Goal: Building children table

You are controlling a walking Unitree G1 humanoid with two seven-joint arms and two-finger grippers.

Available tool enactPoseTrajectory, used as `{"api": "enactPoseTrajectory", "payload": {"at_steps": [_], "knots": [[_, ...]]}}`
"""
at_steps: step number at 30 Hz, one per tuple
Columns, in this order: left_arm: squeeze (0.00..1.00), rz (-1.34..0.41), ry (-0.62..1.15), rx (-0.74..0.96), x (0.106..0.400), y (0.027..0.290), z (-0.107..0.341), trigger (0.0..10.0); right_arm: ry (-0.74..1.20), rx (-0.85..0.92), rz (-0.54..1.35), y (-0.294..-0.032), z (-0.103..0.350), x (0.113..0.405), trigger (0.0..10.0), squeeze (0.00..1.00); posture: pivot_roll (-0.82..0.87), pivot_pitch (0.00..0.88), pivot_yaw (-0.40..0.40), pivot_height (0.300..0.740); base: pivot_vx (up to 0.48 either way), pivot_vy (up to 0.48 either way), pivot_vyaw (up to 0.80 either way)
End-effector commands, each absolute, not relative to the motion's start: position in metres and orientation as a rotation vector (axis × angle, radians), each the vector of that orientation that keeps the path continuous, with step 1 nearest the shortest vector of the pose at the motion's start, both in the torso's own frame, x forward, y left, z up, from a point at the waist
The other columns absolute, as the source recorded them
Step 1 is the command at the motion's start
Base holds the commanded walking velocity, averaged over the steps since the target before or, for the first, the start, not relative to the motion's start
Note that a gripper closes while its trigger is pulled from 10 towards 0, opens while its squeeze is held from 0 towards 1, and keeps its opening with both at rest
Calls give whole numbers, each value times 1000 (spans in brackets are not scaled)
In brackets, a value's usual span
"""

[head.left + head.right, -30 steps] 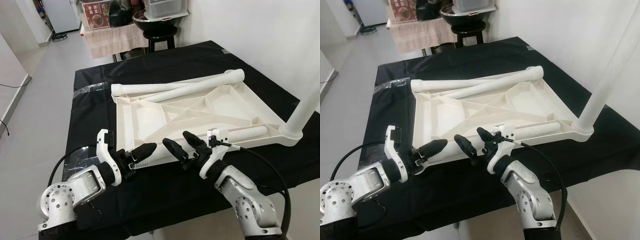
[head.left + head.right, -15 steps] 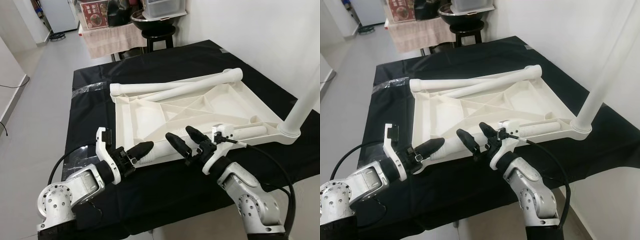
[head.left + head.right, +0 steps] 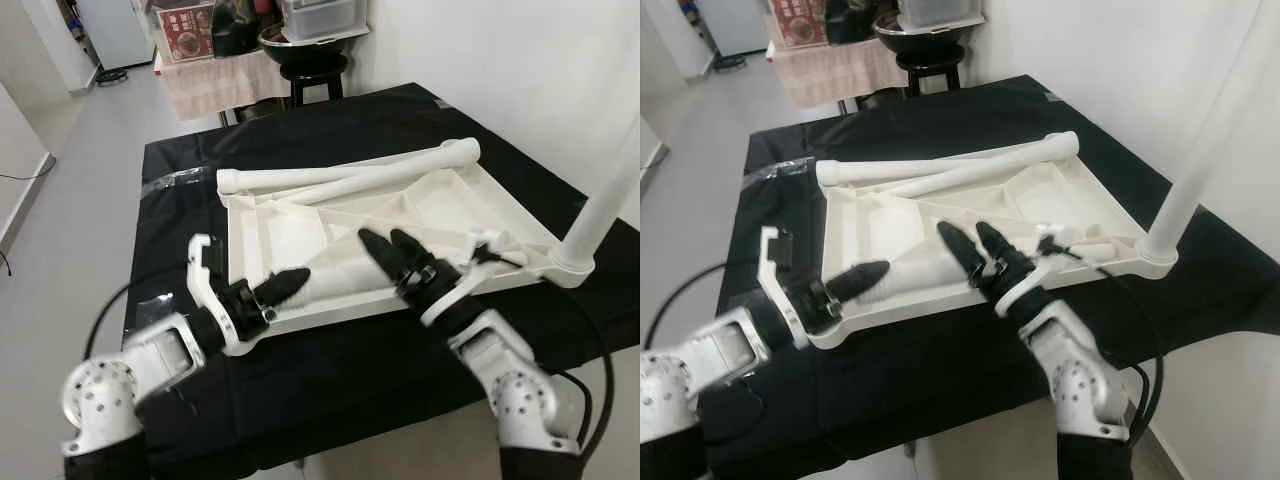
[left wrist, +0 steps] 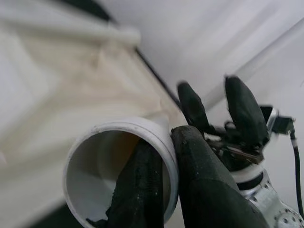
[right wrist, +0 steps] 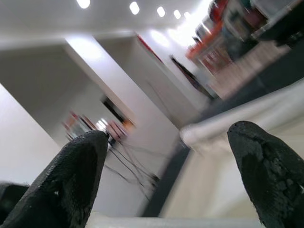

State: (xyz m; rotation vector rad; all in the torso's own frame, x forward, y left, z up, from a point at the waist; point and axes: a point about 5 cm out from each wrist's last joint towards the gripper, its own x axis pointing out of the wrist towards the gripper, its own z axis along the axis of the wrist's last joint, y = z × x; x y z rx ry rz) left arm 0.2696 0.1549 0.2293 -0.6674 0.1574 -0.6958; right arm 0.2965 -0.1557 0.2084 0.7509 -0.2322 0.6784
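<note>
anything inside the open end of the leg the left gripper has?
One black finger of the left gripper sits inside the white leg's hollow open end, the other outside, pinching the rim. Deeper inside is hidden by that finger.

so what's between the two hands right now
A white table leg, its open end pinched by the left hand, runs toward the open right hand, in the left eye view.

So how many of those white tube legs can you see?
4. A long leg and a slanted leg lie at the tabletop's far edge, an upright leg stands at its right corner, the left gripper pinches the near leg.
</note>
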Motion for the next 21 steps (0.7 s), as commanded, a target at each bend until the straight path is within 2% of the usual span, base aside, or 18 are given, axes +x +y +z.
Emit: {"api": "enactPoseTrajectory", "payload": {"at_steps": [1,7,13,16,17,21], "knots": [[0,-597,7,-646,267,178,249,0,-257,836,715,-156,214,295,10000,0,-95,47,58,740,0,0,0],[0,-613,-76,-609,264,183,264,0,-289,922,736,-160,219,296,10000,0,-94,43,55,740,0,0,0],[0,-640,-205,-663,258,188,273,0,-311,995,808,-160,225,292,10000,0,-100,33,51,740,0,0,0],[0,-640,-205,-663,258,188,273,0,-311,995,808,-160,225,292,10000,0,-100,33,51,740,0,0,0],[0,-656,-245,-721,258,188,275,0,-270,963,863,-152,223,288,10000,0,-99,32,51,740,0,0,0],[0,-710,-292,-783,255,186,278,0,-213,928,907,-142,219,287,10000,0,-95,27,50,740,0,0,0]]}}
